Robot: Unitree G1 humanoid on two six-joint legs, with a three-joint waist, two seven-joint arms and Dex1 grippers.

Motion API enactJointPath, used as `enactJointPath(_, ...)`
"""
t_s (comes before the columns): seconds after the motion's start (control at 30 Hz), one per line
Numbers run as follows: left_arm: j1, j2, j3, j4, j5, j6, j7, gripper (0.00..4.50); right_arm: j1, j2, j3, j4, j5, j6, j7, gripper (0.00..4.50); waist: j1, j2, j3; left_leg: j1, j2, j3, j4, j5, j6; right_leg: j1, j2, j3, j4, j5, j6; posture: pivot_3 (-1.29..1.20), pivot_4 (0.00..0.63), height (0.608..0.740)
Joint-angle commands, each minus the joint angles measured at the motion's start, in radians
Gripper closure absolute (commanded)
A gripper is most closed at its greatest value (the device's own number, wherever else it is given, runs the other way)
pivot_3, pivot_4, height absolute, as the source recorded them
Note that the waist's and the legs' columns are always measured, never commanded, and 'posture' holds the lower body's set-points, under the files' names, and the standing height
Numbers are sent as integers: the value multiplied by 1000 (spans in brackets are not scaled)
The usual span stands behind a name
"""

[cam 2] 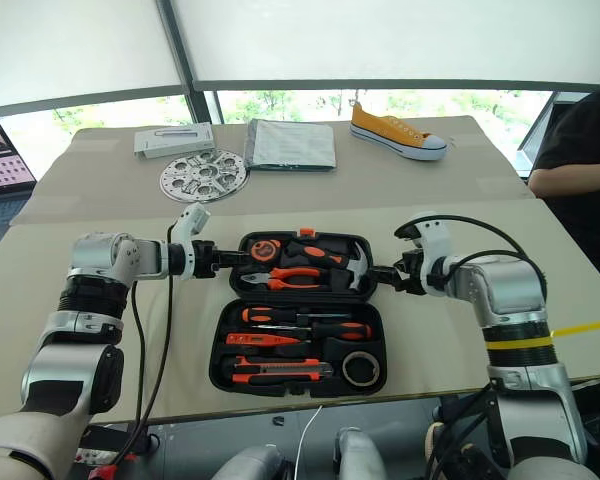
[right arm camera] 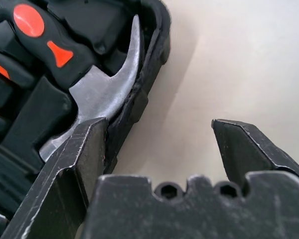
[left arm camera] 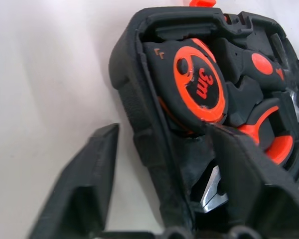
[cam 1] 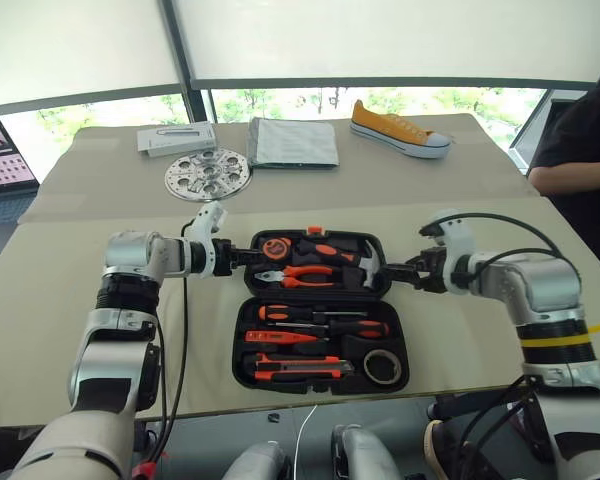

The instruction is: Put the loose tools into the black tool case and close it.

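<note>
The black tool case (cam 1: 243,345) lies open on the table, its orange latch (cam 1: 315,230) at the far edge. Its near half holds two long screwdrivers (cam 1: 325,321), a thin orange tester (cam 1: 280,338), a utility knife (cam 1: 295,368) and a pale beige tape roll (cam 1: 383,367). In the far half sit a tape measure (left arm camera: 199,84), pliers (cam 1: 298,274) and a hammer (right arm camera: 104,94). My left gripper (cam 1: 238,257) is open astride the far half's left wall. Open too, my right gripper (cam 1: 395,270) straddles the right wall, one finger (right arm camera: 74,164) over the rim, the other outside.
At the back of the table lie a perforated metal disc (cam 1: 208,174), a white box (cam 1: 177,138), a grey folder (cam 1: 293,141) and a yellow shoe (cam 1: 400,130). A laptop (cam 1: 0,155) stands far left. A person's arm (cam 1: 570,175) rests at the right edge.
</note>
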Motion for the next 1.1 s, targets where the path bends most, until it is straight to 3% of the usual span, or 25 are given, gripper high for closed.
enactJointPath(0.03,-7,7,0,-21,-4,-13,-9,3116,-44,15,-10,30,-15,-33,-10,617,1,0,0,0,0,0,0,0,0,0,0,0,1,0,0,0,150,740)
enactJointPath(0.13,5,10,-6,-28,2,-20,-8,4133,-52,25,-5,58,-30,-43,-17,617,6,1,0,0,0,0,1,0,0,0,0,0,2,0,0,0,150,740)
enactJointPath(0.17,9,11,-9,-34,3,-22,-10,4477,-52,27,-4,63,-34,-46,-18,865,6,0,0,0,0,0,1,0,0,0,0,0,3,0,0,0,150,740)
enactJointPath(0.27,18,11,-9,-51,-2,-17,-13,4500,-50,28,-3,67,-36,-46,-17,1623,6,1,0,0,0,0,1,0,0,0,0,0,7,0,0,0,150,740)
enactJointPath(0.53,30,13,1,-67,-8,-15,-11,4500,-53,18,-1,64,-40,-49,-12,4374,6,0,0,0,0,0,1,0,0,0,0,0,7,0,0,0,150,740)
enactJointPath(0.77,48,3,2,-109,-6,-88,-15,4500,-81,23,4,45,-61,-124,-20,4445,5,1,-1,1,0,0,1,0,0,0,0,0,7,0,0,0,150,740)
enactJointPath(1.1,53,-40,22,-176,59,-569,2,4500,-159,66,26,25,-196,-480,-87,4445,6,0,0,-3,0,0,3,0,0,-5,0,1,7,0,-1,0,150,740)
